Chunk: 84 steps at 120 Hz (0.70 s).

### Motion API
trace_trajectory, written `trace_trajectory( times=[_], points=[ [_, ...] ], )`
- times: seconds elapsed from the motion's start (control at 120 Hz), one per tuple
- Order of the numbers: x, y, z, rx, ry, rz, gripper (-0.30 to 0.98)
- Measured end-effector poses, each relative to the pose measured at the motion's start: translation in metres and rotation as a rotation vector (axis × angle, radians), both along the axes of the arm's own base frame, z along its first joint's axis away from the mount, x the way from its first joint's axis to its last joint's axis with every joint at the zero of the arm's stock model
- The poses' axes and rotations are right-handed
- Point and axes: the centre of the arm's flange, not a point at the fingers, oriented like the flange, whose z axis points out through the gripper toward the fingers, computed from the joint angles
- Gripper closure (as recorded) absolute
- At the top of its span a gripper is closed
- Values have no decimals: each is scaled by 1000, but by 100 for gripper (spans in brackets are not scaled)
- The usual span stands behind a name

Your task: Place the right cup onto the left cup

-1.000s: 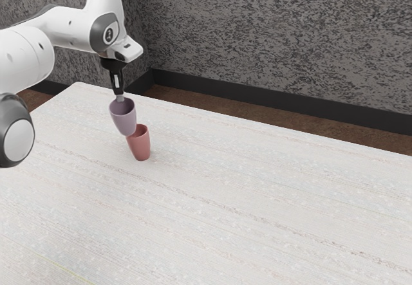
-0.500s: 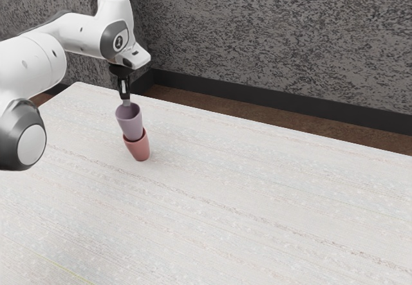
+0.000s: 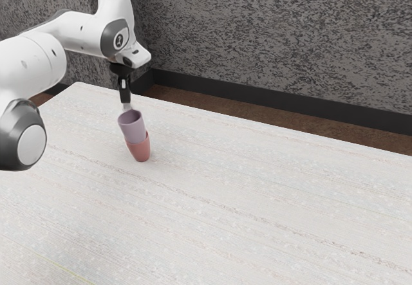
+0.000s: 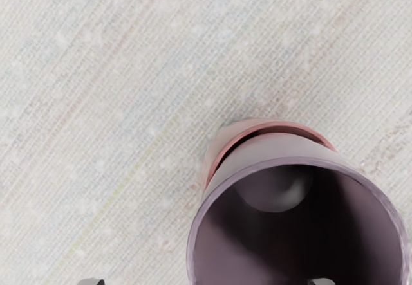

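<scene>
Speckled dark grey wall [image 3: 277, 34] stands behind the pale table [image 3: 257, 188], with a black baseboard [image 3: 257, 97] and a strip of brown floor [image 3: 257, 114] between them. Near the exterior view's left, the black pincer [image 3: 127, 107] points downward at the upper rim of the purple cup [image 3: 134, 130]. Its two fingers are spread apart: in the wrist view, one fingertip [image 4: 322, 282] is over the mouth of this cup and the other one is outside, away from its wall. So the pincer is not clamped on the cup. The purple cup sits in the mouth of the red cup [image 3: 140, 152], with its lower part inside and its upper part standing out, a little tilted. The red cup stands on the table. Above the pincer, the white arm [image 3: 29, 63] comes from the exterior view's left and bends down at the wrist. On its joint is one round dark badge [image 3: 120, 40] with a light sign, which is too small to read.
</scene>
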Motion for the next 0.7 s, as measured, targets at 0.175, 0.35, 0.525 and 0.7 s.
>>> trace_trajectory(
  times=[0.175, 0.35, 0.525, 0.7],
  points=[
    [-5, 0, 12, -4, 1, 0, 12],
    [-13, -1, 30, -16, 3, 1, 5],
    [-41, -17, 71, -59, 12, -9, 2],
    [-91, -41, 98, -90, 43, -19, 1]
  ],
)
